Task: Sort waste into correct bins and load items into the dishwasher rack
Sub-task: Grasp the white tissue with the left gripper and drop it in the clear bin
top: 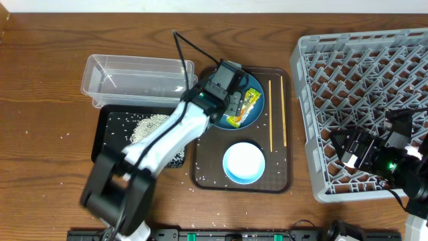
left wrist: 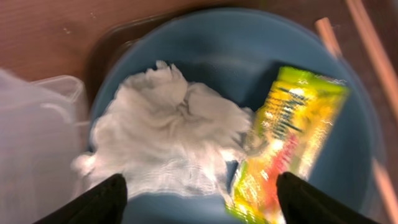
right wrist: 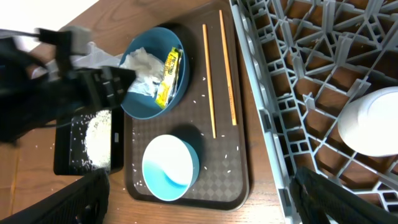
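Observation:
My left gripper (top: 232, 100) (left wrist: 199, 202) is open and empty, low over the blue plate (top: 254, 115) (left wrist: 249, 56) (right wrist: 144, 99) on the brown serving tray. Crumpled white tissue (left wrist: 165, 130) (right wrist: 142, 62) and the yellow-green wrapper (top: 243, 107) (left wrist: 289, 143) (right wrist: 168, 78) lie on the plate between its fingers. Two chopsticks (top: 271, 114) (right wrist: 209, 81) lie right of the plate. The white bowl (top: 243, 163) (right wrist: 166, 168) sits at the tray's front. My right gripper (top: 352, 148) (right wrist: 199, 199) is open and empty over the grey rack's (top: 361, 73) (right wrist: 311, 74) front left. A pale round cup (right wrist: 373, 121) sits in the rack.
The clear tub (top: 134, 75) stands at the back left. The black tray (top: 110, 124) (right wrist: 65, 155) in front of it holds a pile of rice (top: 148, 124) (right wrist: 93, 137). Rice grains are scattered on the brown serving tray (top: 281, 177) (right wrist: 230, 180) and the wooden table.

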### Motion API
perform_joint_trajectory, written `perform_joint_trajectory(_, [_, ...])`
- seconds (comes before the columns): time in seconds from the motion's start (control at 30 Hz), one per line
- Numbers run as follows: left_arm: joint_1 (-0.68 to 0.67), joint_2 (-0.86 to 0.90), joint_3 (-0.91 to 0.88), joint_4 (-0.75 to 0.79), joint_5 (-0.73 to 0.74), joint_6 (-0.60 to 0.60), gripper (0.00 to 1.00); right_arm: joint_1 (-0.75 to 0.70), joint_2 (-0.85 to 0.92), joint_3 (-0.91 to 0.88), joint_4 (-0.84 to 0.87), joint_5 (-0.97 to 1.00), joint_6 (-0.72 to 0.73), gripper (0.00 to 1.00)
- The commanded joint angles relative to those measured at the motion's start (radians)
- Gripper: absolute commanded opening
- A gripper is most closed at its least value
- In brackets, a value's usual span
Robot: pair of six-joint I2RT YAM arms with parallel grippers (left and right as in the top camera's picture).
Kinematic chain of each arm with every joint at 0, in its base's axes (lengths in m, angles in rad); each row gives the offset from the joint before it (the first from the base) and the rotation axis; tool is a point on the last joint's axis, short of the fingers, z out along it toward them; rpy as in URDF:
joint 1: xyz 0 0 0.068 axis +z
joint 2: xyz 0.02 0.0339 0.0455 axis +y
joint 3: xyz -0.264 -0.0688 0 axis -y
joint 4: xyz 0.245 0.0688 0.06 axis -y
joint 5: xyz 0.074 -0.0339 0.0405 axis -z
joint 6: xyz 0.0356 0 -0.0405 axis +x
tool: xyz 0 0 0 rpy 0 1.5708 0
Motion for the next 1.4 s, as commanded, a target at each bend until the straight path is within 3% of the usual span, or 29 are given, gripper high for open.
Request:
perform_joint_trajectory(0.0, [0.002, 0.072, -0.001, 0.029, 0.019, 0.026, 0.82, 0.010, -0.002, 0.010, -0.006, -0.002, -0.013, 0.91])
perform_joint_trajectory(0.2, [0.002, 0.175, -0.001, 0.056, 0.019, 0.026, 0.77, 0.010, -0.002, 0.010, -0.019, -0.002, -0.013, 0.92])
perform_joint_trajectory(0.3, [0.002, 0.199, -0.001, 0.047, 0.021, 0.024, 0.54, 0.010, -0.002, 0.010, -0.024, -0.002, -0.013, 0.92])
perform_joint_trajectory(0.4, [0.001, 0.190, 0.001, 0.039, 0.029, 0.023, 0.21, 0.010, -0.002, 0.010, -0.026, -0.002, -0.013, 0.92])
perform_joint_trajectory(0.47, [0.001, 0.153, 0.002, 0.024, 0.060, 0.011, 0.06, 0.010, -0.002, 0.010, -0.026, -0.002, -0.013, 0.92])
perform_joint_trajectory(0.83, [0.001, -0.198, 0.002, -0.095, 0.119, -0.033, 0.06, 0.010, -0.002, 0.010, -0.022, -0.002, -0.013, 0.92])
perform_joint_trajectory(1.03, [0.001, -0.227, 0.002, -0.134, 0.045, -0.023, 0.06, 0.010, -0.002, 0.010, -0.023, -0.002, -0.013, 0.92])
perform_joint_trajectory(1.17, [0.028, -0.249, 0.002, -0.119, -0.099, -0.023, 0.06, 0.010, -0.002, 0.010, -0.027, -0.002, -0.013, 0.92])
perform_joint_trajectory(1.37, [0.150, -0.348, 0.025, -0.079, -0.063, -0.022, 0.06, 0.010, -0.002, 0.010, -0.020, -0.001, -0.013, 0.92])
